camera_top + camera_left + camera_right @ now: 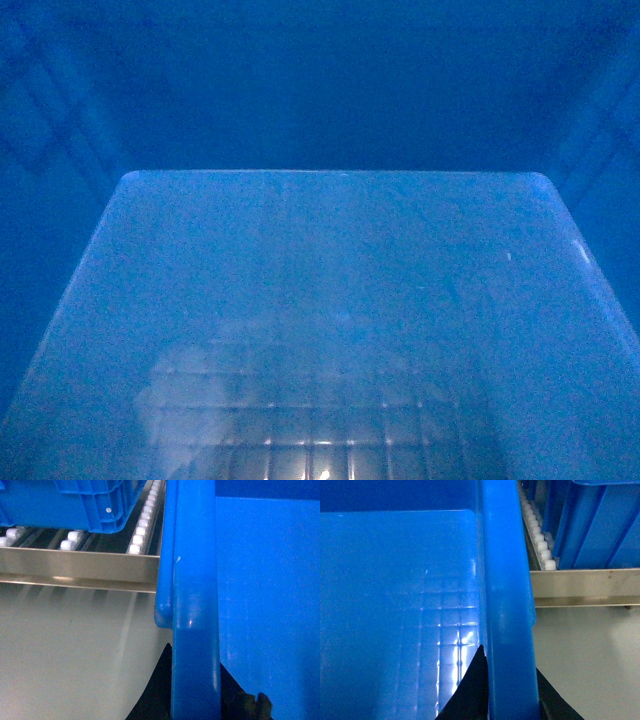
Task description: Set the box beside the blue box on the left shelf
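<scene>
- I carried the box (330,300) between my two arms, one on each long side, because a crate that wide could not be borne from one rim alone
- My left gripper (197,700) straddled the left rim, with a dark finger (150,700) outside the wall and another dark part inside; it was clamped on that rim as far as I could judge
- My right gripper (512,700) sat the same way on the right rim, its dark fingers (465,695) on either side of the wall, closed on it by my reading
- The box filled my head view, so I could see only its glossy grid floor and far wall
- Its front end had reached the shelf's metal edge rail (80,570), and the roller tracks (142,527) lay just beyond, which I judged was why I held it level and square to the rail
- Another blue crate (75,502) stood on the rollers to the left of mine, and one more (595,525) to the right, so I judged my box was aimed at the gap between them
- The box was not yet resting on the rollers, I thought, so neither grip could be let go
</scene>
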Robot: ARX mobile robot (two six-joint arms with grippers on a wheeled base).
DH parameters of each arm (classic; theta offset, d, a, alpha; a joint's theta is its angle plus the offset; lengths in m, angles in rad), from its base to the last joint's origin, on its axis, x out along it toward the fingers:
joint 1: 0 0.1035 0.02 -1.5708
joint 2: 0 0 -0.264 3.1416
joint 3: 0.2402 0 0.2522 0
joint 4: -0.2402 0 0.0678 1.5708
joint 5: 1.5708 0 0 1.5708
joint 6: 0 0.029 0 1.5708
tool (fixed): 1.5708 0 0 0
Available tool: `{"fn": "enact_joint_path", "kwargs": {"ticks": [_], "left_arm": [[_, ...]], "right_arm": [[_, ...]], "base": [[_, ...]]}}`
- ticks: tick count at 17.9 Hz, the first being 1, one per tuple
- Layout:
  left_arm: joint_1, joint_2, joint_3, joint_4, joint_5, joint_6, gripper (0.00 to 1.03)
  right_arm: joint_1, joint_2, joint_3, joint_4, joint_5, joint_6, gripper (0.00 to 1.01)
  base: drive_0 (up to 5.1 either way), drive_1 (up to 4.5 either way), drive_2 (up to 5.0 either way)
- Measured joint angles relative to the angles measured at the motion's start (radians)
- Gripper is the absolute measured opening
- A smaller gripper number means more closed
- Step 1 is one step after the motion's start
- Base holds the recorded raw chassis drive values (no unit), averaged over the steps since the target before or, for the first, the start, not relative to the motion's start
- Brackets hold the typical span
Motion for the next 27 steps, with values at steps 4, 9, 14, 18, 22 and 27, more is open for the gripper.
{"fn": "enact_joint_path", "kwargs": {"ticks": [4,9,14,18,22,27], "left_arm": [[0.0,0.0,0.0,0.001,0.001,0.0,0.09],[0.0,-0.001,0.0,0.001,0.001,0.0,0.09],[0.0,0.0,0.0,0.002,0.001,0.0,0.09],[0.0,-0.001,0.0,0.002,0.001,0.0,0.09],[0.0,-0.001,0.0,0.002,0.0,0.0,0.09],[0.0,0.002,0.0,0.004,0.002,0.0,0.09]], "right_arm": [[0.0,0.0,0.0,-0.002,0.0,0.0,0.1],[0.0,0.0,0.0,-0.002,0.0,0.0,0.1],[0.0,0.0,0.0,-0.002,0.0,0.0,0.1],[0.0,0.0,0.0,-0.002,0.0,0.0,0.1],[0.0,0.0,0.0,0.001,0.0,0.0,0.1],[0.0,0.001,0.0,0.0,0.002,0.0,0.1]], "base": [[0.1,4.41,-4.3],[0.1,4.41,-4.3],[0.1,4.41,-4.3],[0.1,4.41,-4.3],[0.1,4.41,-4.3],[0.0,0.0,0.0]]}}
